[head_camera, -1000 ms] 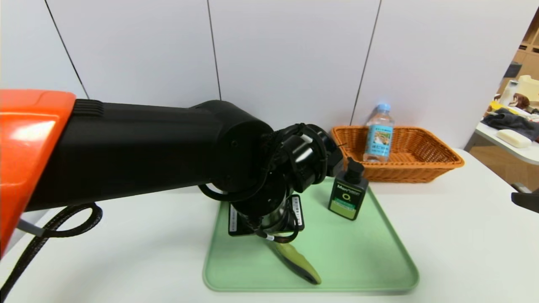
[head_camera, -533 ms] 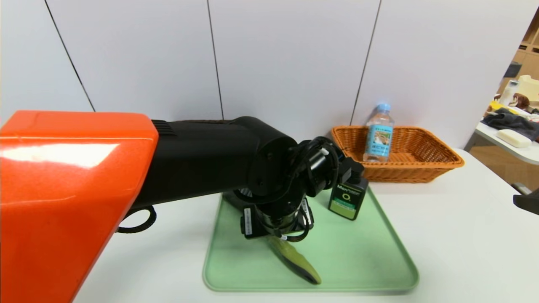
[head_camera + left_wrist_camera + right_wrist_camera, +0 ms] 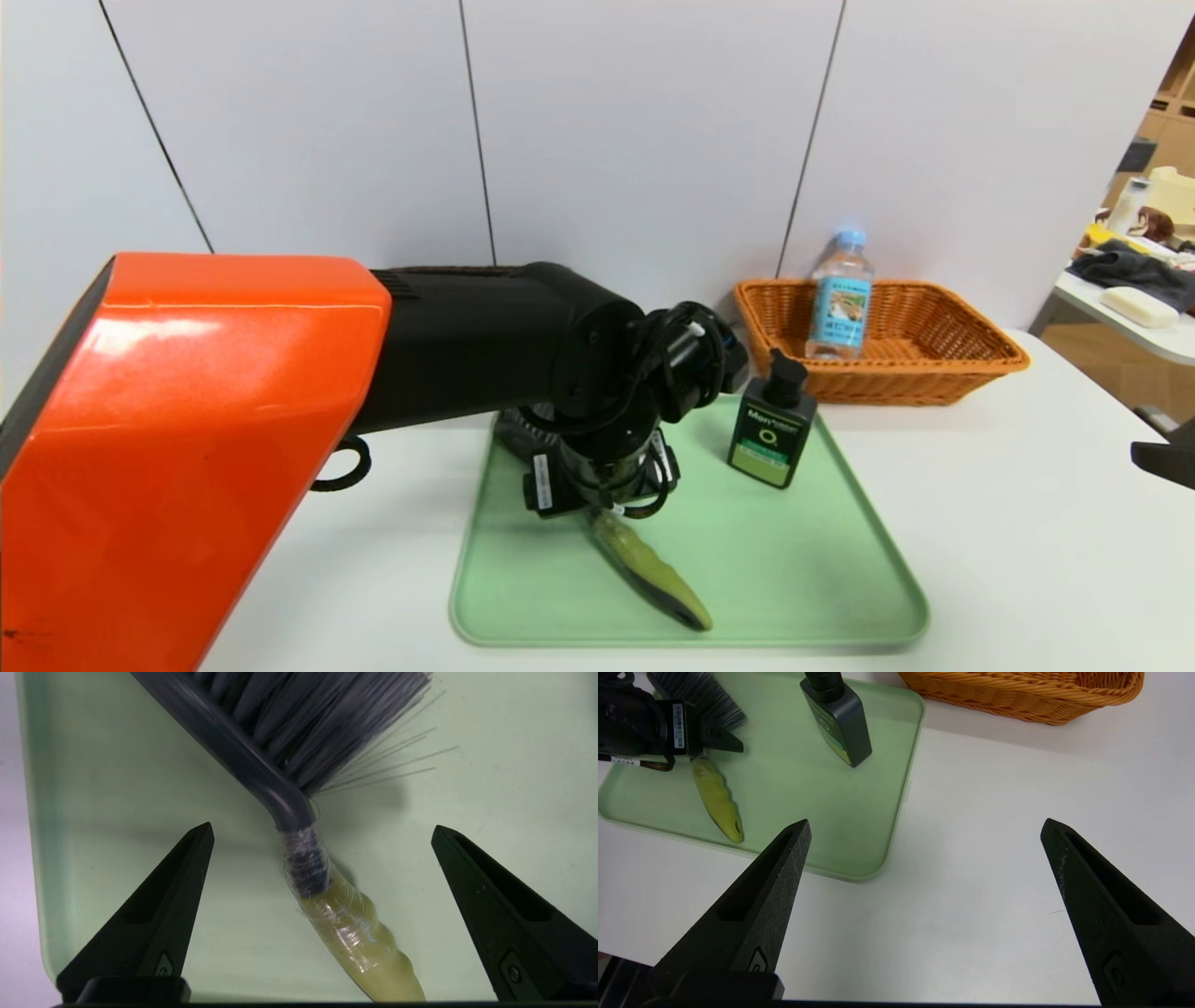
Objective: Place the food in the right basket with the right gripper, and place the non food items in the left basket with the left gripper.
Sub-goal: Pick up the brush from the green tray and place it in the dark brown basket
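Note:
The scrub brush [image 3: 653, 569] lies on the green tray [image 3: 822, 579], olive handle toward me and grey bristles under the wrist. My left gripper [image 3: 321, 827] hangs open just above it, one finger on each side of the neck where handle [image 3: 355, 933] meets bristles [image 3: 308, 723], touching neither. The black pump bottle [image 3: 770, 434] stands upright on the tray's far right. The water bottle [image 3: 840, 299] stands inside the orange right basket [image 3: 971, 359]. My right gripper [image 3: 925, 822] is open and empty over bare table at the right edge [image 3: 1162, 462]. The left basket is hidden behind my left arm.
My thick left arm with its orange shell [image 3: 187, 448] fills the left of the head view. White table [image 3: 1027, 560] lies bare right of the tray. A side table with clutter [image 3: 1134, 303] stands at the far right. A white panelled wall is close behind.
My left arm has swung in and its wrist has come down lower over the brush. The right gripper, bottles and basket have not moved.

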